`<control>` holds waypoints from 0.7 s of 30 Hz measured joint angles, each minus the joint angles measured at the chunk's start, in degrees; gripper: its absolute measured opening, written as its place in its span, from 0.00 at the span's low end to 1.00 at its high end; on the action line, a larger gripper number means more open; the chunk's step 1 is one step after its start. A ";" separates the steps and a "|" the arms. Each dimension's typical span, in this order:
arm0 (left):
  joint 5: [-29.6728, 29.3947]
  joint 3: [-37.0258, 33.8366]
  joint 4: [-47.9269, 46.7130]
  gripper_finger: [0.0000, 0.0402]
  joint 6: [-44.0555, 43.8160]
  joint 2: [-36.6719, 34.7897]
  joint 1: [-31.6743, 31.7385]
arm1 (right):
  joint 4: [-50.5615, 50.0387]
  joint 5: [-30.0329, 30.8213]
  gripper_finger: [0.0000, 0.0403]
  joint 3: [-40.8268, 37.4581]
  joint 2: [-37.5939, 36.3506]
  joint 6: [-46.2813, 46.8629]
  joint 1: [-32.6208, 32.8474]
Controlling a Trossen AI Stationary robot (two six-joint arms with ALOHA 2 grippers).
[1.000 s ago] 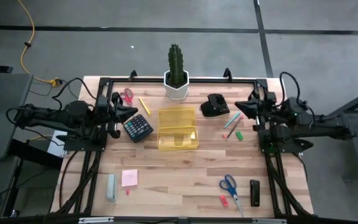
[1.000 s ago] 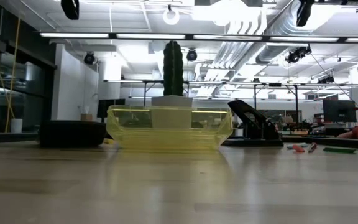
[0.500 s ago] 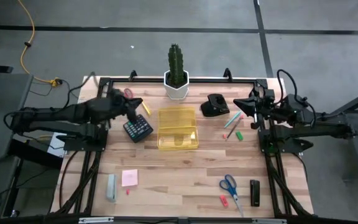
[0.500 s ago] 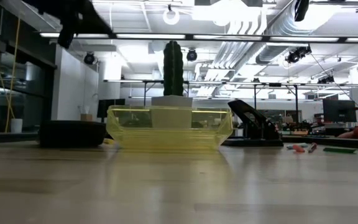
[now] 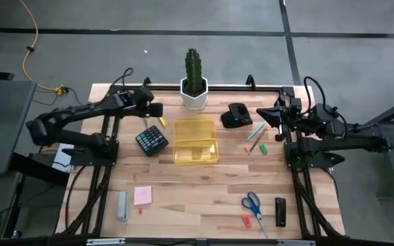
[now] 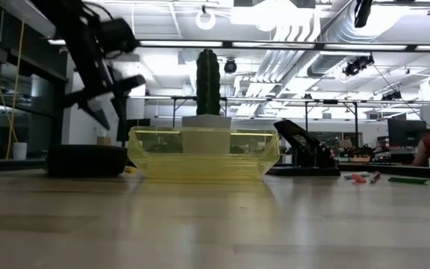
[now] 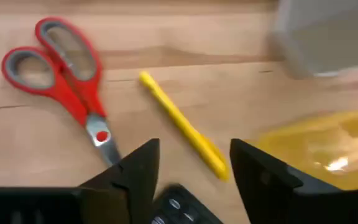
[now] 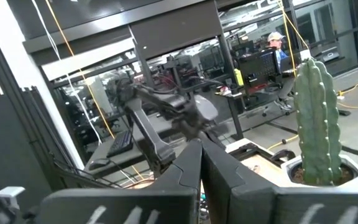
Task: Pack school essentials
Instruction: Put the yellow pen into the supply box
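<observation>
Between spread fingers (image 7: 138,171) of left gripper (image 7: 191,171): yellow pencil (image 7: 182,124), untouched on table (image 5: 204,198), red-handled scissors (image 7: 67,78) beside. Yellow box (image 5: 195,141) mid-table. Right gripper (image 8: 201,165) fingers pressed together, at right edge, holding nothing. Blue-handled scissors (image 5: 252,202) at front right.

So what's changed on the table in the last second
The left pincer swung out from the table's left edge toward the far side and opened above the yellow pencil, beside the red-handled scissors. The right pincer and everything on the table stayed put.
</observation>
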 joint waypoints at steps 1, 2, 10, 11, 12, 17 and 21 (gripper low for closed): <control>-0.04 0.00 0.71 0.49 0.02 1.62 0.64 | -0.07 0.00 0.00 0.00 0.00 0.01 0.00; -0.29 0.00 1.36 0.51 -0.08 3.07 1.14 | -0.09 0.00 0.00 0.00 0.00 0.01 0.00; -2.09 0.02 11.34 0.52 -12.91 12.53 1.81 | -0.31 0.02 0.00 0.00 0.00 -0.10 0.00; -2.12 0.00 11.54 0.52 -14.10 13.48 1.79 | -0.38 0.02 0.00 0.00 0.00 -0.12 0.00; -2.14 0.00 11.58 0.52 -15.47 14.50 1.70 | -0.45 0.02 0.00 0.00 0.00 -0.14 0.00; -2.04 0.00 10.88 0.52 -18.72 18.59 1.60 | -0.96 0.02 0.00 0.00 0.00 -0.15 0.00; -1.70 0.00 10.82 0.51 -19.74 21.07 1.57 | -1.07 0.02 0.00 -0.02 0.00 -0.15 0.00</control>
